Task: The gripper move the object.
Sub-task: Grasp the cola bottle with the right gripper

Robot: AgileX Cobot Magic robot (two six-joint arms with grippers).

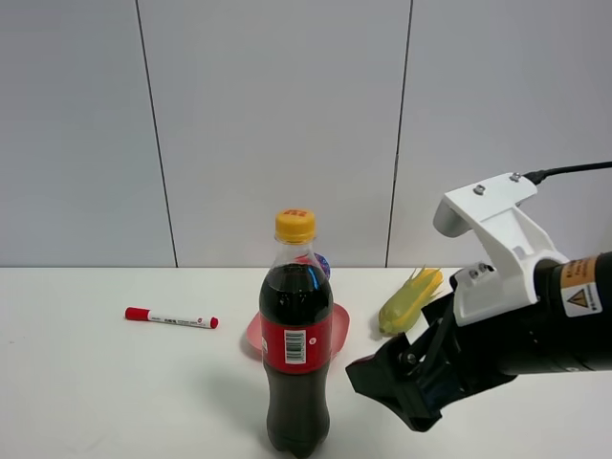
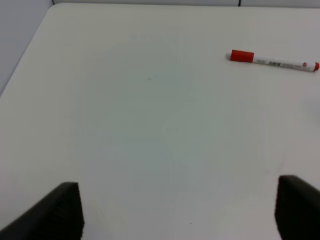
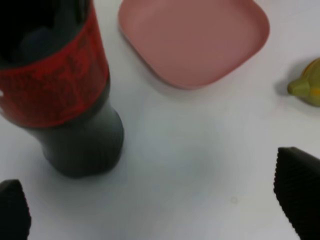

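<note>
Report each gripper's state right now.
Left gripper: open, holding nothing.
Right gripper: open, holding nothing; the cola bottle stands just ahead of it, not gripped.

From the exterior camera we are looking across the white table (image 1: 86, 392) at the grey wall (image 1: 277, 124), close to the bottle (image 1: 297, 344). The left wrist camera is looking down, sharing only the marker (image 1: 172, 318), at the bottle's 9 o'clock. The right wrist camera, at its 4 o'clock, is peering closely at the bottle and pink plate (image 3: 195, 40).
</note>
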